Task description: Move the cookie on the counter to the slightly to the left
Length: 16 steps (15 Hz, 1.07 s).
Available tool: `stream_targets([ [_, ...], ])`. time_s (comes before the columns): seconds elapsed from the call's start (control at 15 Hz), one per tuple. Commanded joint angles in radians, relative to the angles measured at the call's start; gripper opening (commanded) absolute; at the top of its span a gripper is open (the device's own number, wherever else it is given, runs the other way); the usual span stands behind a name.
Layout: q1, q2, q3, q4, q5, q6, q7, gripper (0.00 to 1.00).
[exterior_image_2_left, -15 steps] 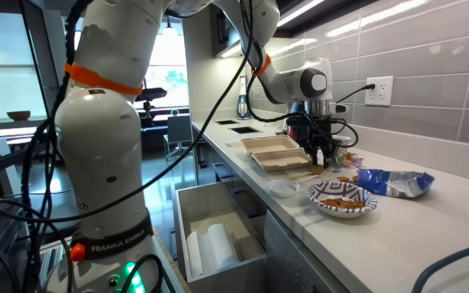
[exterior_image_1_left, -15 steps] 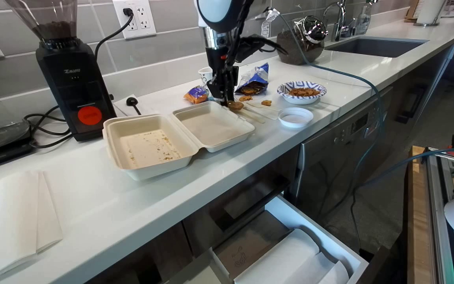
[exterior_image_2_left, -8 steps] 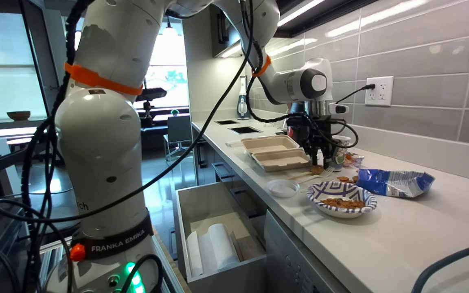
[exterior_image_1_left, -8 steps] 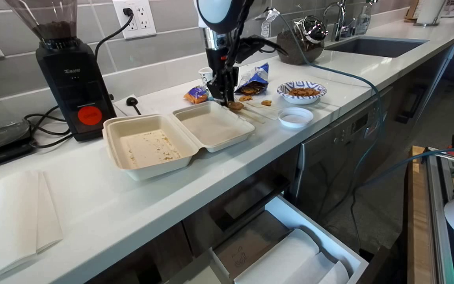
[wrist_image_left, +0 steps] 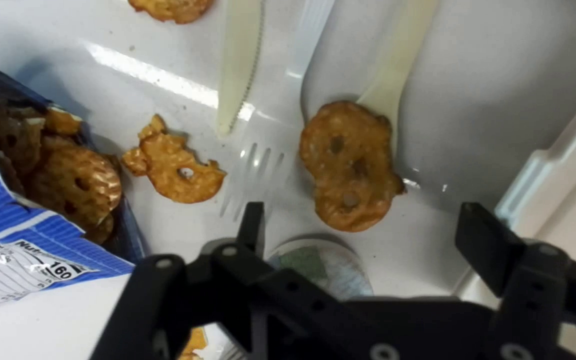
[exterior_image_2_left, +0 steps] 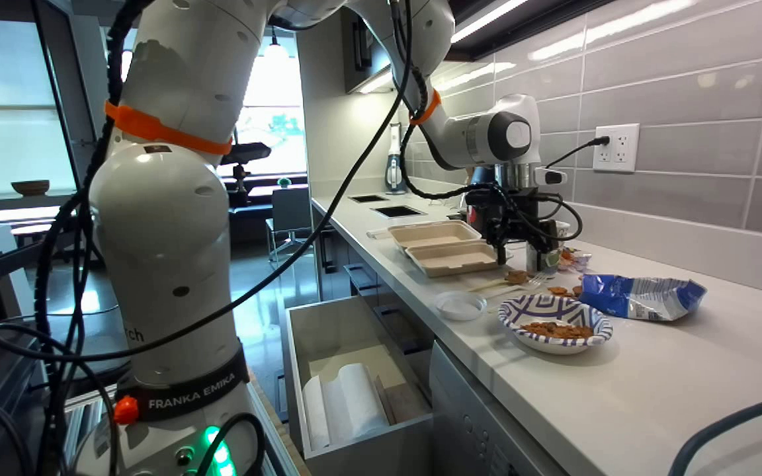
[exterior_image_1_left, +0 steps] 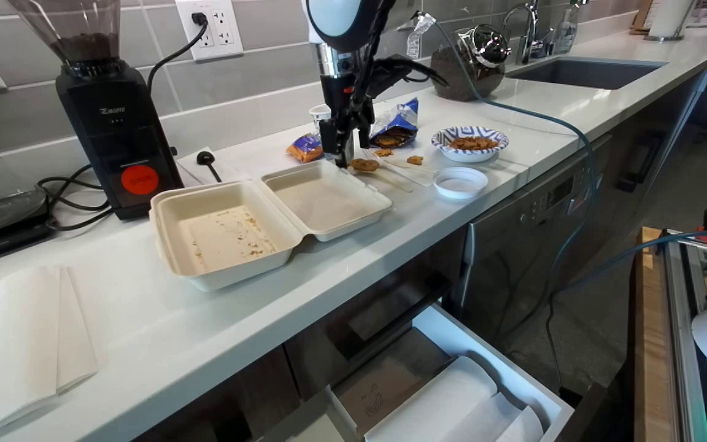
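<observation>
Gripper (wrist_image_left: 361,215) stands parted, holding nothing, low in the wrist view, likely so it can straddle the cookie (wrist_image_left: 350,165) right of centre, overlapping a cream utensil (wrist_image_left: 400,52).

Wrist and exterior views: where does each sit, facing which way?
Wrist view: wrist-mounted, facing down at the cookie; fingers show.
In an exterior view: near the grinder, facing the sink; wrist, fingers show.
In an exterior view: near the arm (mostly visible), facing the foam box.
Both exterior views share bowl and foam box.
</observation>
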Motion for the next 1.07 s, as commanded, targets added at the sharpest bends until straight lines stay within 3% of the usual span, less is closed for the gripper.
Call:
stream_targets([
  [0.0, 0.002, 0.006, 0.002, 0.02, -0.014, -0.038, 0.008, 1.0],
  [1.0, -0.007, -0.055, -0.002, -0.019, 0.005, -0.125, 0.049, 1.0],
])
